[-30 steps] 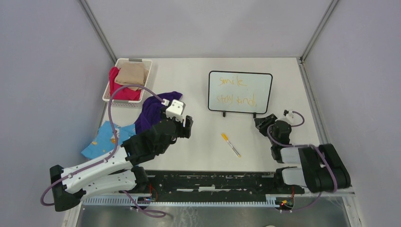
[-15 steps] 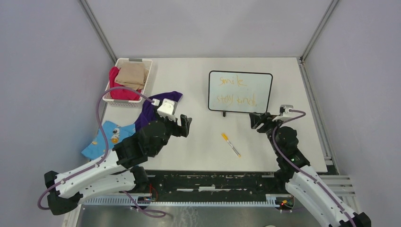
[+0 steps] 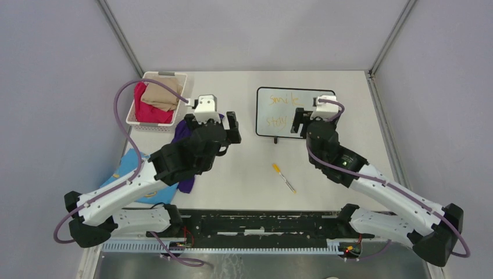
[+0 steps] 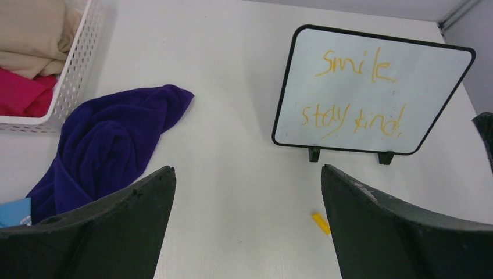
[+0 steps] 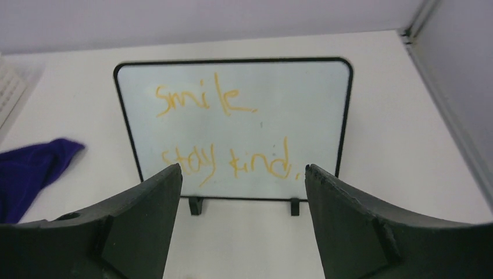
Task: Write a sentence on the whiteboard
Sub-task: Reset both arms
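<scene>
While both arms hover, whiteboard [image 3: 279, 110]: upright on its feet [image 4: 314, 154], back of table, just right of centre [image 3: 250, 168]
Sentence [image 5: 200, 100]: orange, two lines, apparently complete
Left gripper [image 4: 247, 170]: wide, empty
Right gripper [image 5: 241, 168]: wide, empty, facing whiteboard
Advice: back away without smearing the sentence

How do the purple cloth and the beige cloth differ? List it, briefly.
Place: the purple cloth lies loose on the table; the beige cloth sits in the white basket, on a pink cloth. Shape: the purple cloth is crumpled and spread out; the beige cloth is loosely folded. Both are plain fabric, left of the whiteboard.
</scene>
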### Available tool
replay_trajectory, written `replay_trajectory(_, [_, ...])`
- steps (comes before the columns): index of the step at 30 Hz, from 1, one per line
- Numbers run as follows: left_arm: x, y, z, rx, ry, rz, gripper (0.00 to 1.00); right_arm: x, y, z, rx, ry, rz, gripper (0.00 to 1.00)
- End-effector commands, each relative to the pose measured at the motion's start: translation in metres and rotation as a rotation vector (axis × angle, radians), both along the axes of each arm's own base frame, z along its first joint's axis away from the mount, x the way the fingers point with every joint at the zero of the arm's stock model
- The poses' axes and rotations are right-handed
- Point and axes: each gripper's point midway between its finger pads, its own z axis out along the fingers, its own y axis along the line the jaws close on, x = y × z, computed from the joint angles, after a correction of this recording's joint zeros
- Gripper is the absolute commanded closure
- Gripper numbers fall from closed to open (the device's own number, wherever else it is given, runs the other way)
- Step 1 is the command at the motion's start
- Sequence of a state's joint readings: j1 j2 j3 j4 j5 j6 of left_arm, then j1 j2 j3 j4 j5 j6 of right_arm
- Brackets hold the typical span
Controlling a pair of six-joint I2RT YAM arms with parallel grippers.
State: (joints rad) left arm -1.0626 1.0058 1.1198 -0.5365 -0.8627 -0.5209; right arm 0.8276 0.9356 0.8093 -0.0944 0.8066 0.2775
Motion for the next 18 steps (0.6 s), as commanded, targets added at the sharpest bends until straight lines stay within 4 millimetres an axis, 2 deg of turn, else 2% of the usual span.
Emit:
replay_trajectory(1, [0.0,0.016,0.006,-0.03,0.067,0.156,0.0,0.007,-0.043,0.046,0.021,-0.055,-0.347,0.16])
replay_trajectory(5, [0.001,0.006,0.012,-0.042,0.067,0.12,0.0,0.016,-0.031,0.072,0.0,-0.063,-0.316,0.11])
replay_trajectory(10, [0.008,-0.004,0.047,-0.019,-0.042,0.033,0.0,0.018,-0.001,0.097,0.006,-0.128,-0.082,0.02])
replay_trajectory(15, [0.014,-0.018,0.089,-0.018,-0.186,-0.059,0.0,0.003,-0.003,0.111,0.097,-0.31,0.011,0.02])
replay_trajectory(17, [0.017,-0.014,0.103,-0.041,-0.228,-0.028,0.0,-0.001,-0.012,0.119,0.112,-0.354,-0.006,0.02])
replay_trajectory(18, [0.02,-0.007,0.113,-0.11,-0.244,0.038,0.0,-0.002,-0.015,0.122,0.099,-0.36,-0.015,0.02])
